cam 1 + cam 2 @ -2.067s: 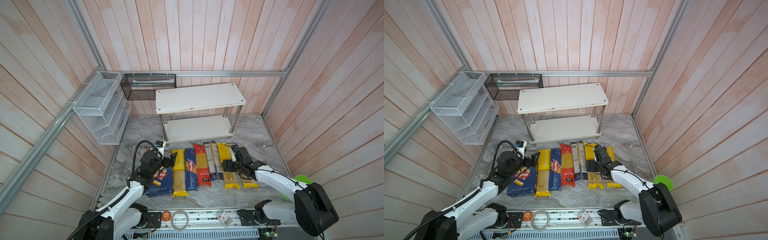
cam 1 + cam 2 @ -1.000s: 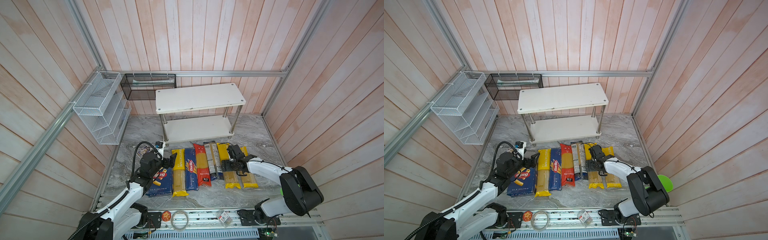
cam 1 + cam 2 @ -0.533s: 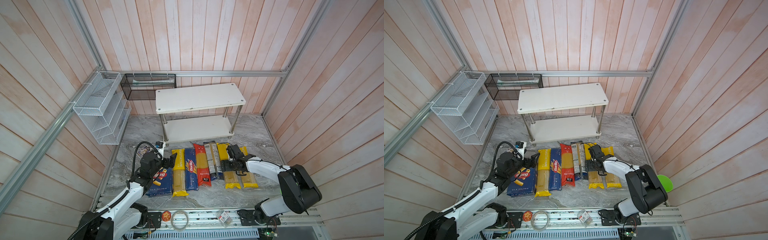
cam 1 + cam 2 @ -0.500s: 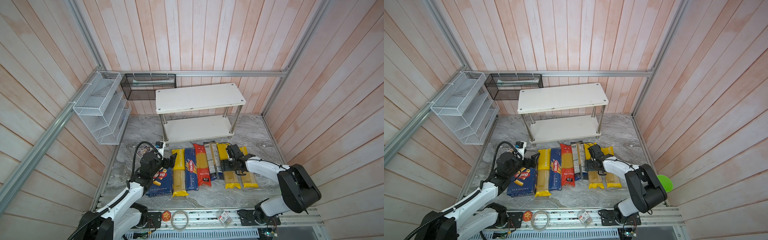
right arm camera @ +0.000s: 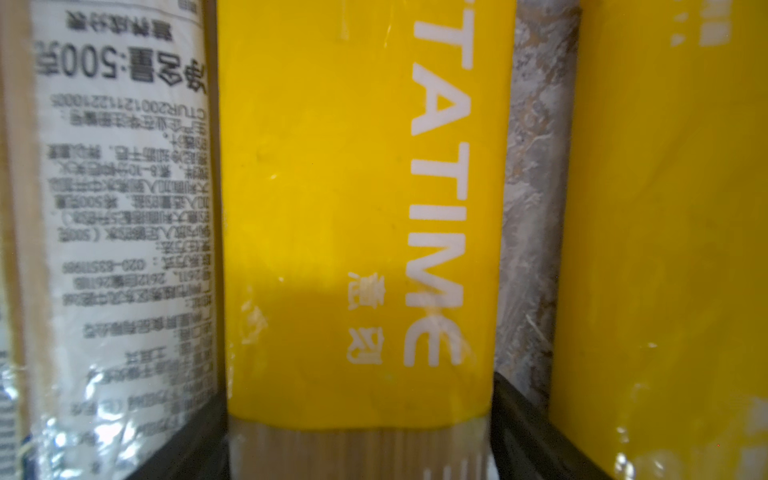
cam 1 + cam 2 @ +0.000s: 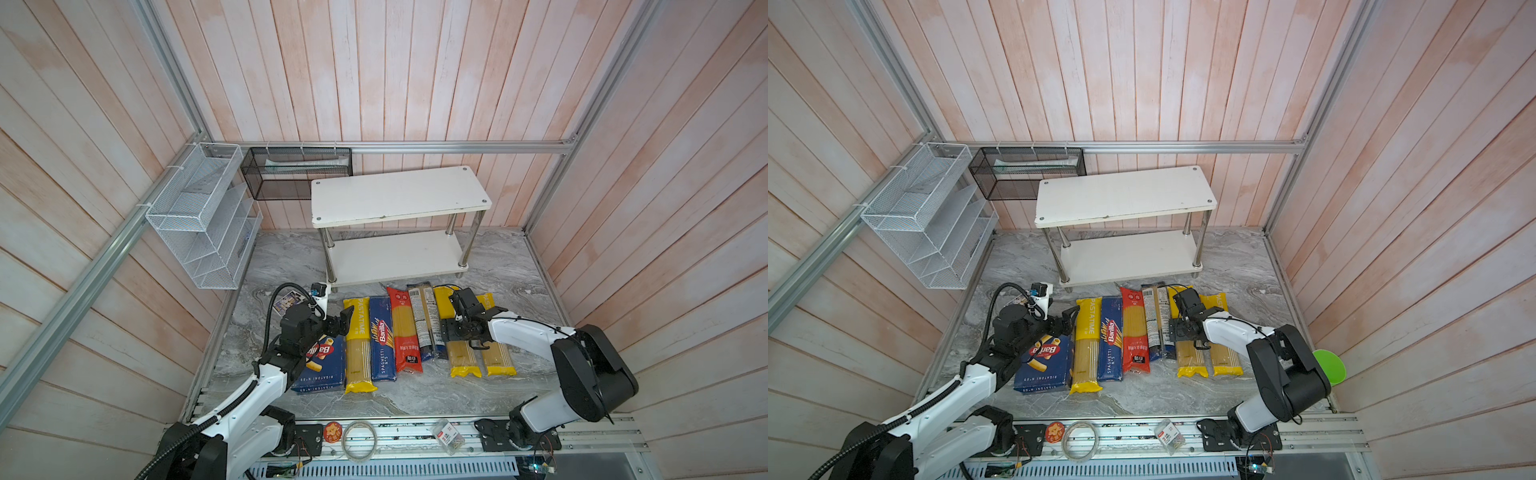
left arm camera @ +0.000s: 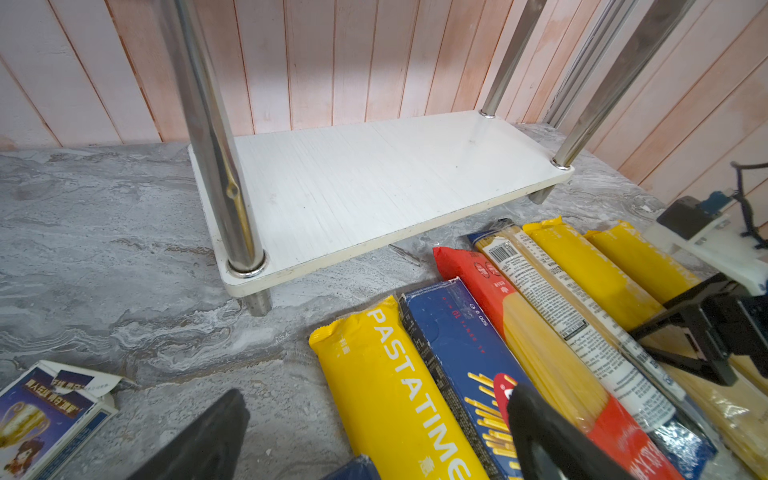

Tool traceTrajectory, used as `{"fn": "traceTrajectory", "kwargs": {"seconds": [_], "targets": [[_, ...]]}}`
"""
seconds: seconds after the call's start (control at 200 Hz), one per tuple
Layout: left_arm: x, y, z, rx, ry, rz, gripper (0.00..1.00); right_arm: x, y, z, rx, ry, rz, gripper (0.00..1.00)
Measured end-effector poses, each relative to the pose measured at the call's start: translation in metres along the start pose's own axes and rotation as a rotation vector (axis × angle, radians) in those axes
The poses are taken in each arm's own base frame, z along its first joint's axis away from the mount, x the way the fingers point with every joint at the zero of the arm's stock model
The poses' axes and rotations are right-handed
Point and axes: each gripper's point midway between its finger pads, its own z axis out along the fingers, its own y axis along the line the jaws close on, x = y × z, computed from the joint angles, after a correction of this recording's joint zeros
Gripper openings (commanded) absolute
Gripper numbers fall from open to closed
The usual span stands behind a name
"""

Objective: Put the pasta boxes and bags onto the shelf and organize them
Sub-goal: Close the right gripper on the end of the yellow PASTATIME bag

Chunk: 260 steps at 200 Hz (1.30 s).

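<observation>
In a top view the boxes (image 6: 382, 349) and bags (image 6: 405, 332) lie in a row on the table (image 6: 498, 266) before the shelf (image 6: 399, 195), the right gripper (image 6: 455, 337) down on a yellow bag (image 6: 463, 359). Left wrist view: the left gripper (image 7: 374, 399) gapes wide, empty. Right wrist view: fingers (image 5: 187, 440) flank that bag; whether they pinch it, I cannot tell.

Bright, even light fills both top views, with a soft shadow beneath the shelf (image 6: 399, 195) and wide-angle stretch toward the edges. In the right wrist view the labelled bag (image 5: 124, 208) is blurred and a dim band crosses the yellow bag (image 5: 316, 324); glare streaks the chrome post (image 7: 208, 124) in the left wrist view
</observation>
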Motion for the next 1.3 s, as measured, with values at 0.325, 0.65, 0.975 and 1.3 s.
{"fn": "traceTrajectory", "kwargs": {"seconds": [0.325, 0.65, 0.975, 1.3], "targets": [[-0.0001, 0.0, -0.0001, 0.0, 0.0, 0.0, 1.0, 0.0011, 0.0, -0.0069, -0.019, -0.036, 0.024, 0.77], [-0.0016, -0.0003, -0.0008, 0.001, -0.006, 0.0, 1.0, 0.0044, 0.0041, -0.0056, -0.043, -0.021, 0.023, 0.83], [-0.0029, -0.0005, -0.0015, 0.001, -0.01, 0.001, 1.0, 0.0024, 0.0042, -0.0016, -0.03, -0.017, 0.017, 0.65], [-0.0029, -0.0005, -0.0015, 0.001, -0.01, 0.001, 1.0, -0.0018, 0.0034, -0.0086, -0.029, -0.043, 0.027, 0.36]]}}
